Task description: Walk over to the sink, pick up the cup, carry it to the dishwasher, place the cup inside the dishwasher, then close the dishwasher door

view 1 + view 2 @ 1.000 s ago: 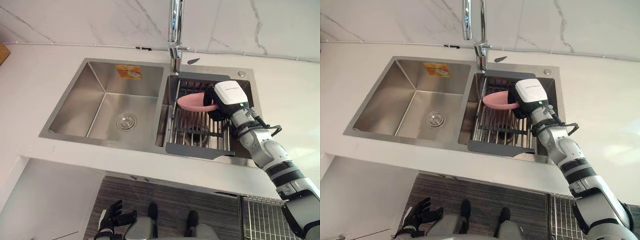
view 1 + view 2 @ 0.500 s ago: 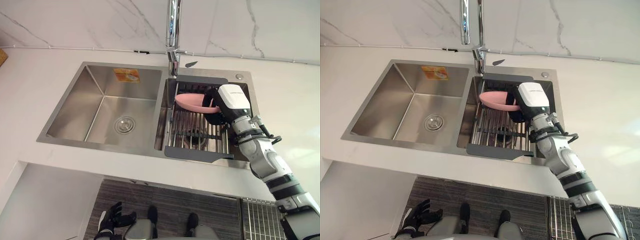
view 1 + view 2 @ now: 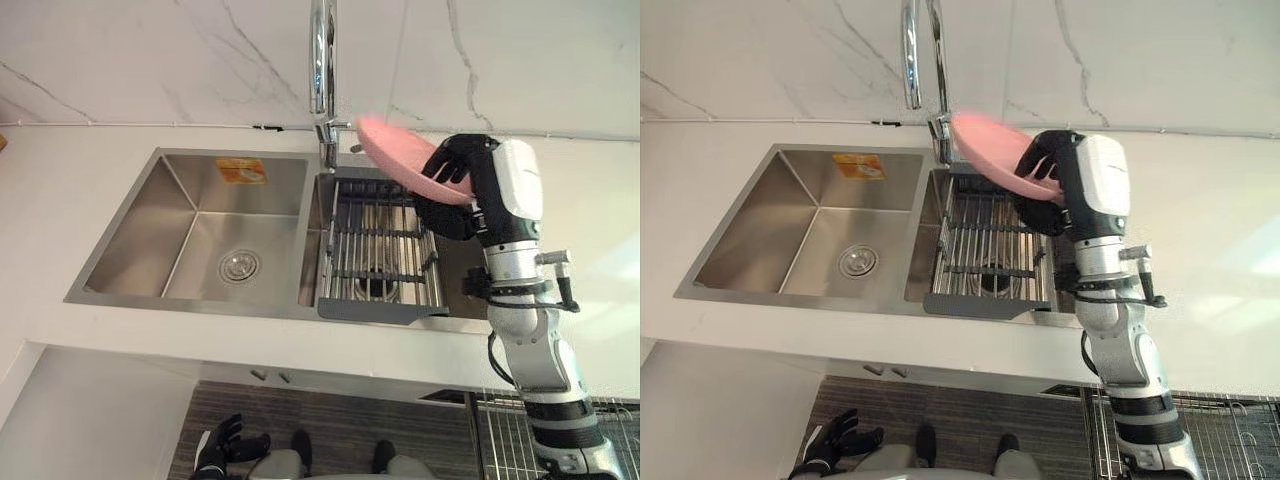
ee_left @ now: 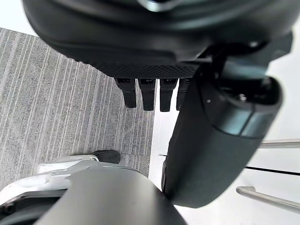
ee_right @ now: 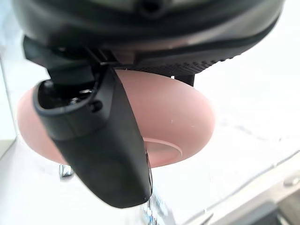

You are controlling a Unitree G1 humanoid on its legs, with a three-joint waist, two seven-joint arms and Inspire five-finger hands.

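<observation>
One pink shallow bowl, gripped in the right hand above a two-basin sink

The right hand (image 3: pixel 470 165) has its dark fingers curled over the rim of the smooth, round pink shallow bowl (image 3: pixel 395 150), thumb under its base, holding it tilted in the air above the single dark-framed wire drying rack (image 3: pixel 380 250) that sits in the right basin. One tall chrome faucet (image 3: pixel 322 60) stands just beside the bowl's far rim. The brushed stainless-steel sink (image 3: pixel 120 240) has two basins; the left one has one round drain (image 3: pixel 239 266) and one orange sticker (image 3: pixel 240 170). Around it lie the white tabletop (image 3: pixel 70 160) and a veined marble wall (image 3: pixel 150 60). The left hand (image 3: pixel 222 445) hangs low over the grey floor (image 3: pixel 340 420), fingers relaxed and holding nothing.
</observation>
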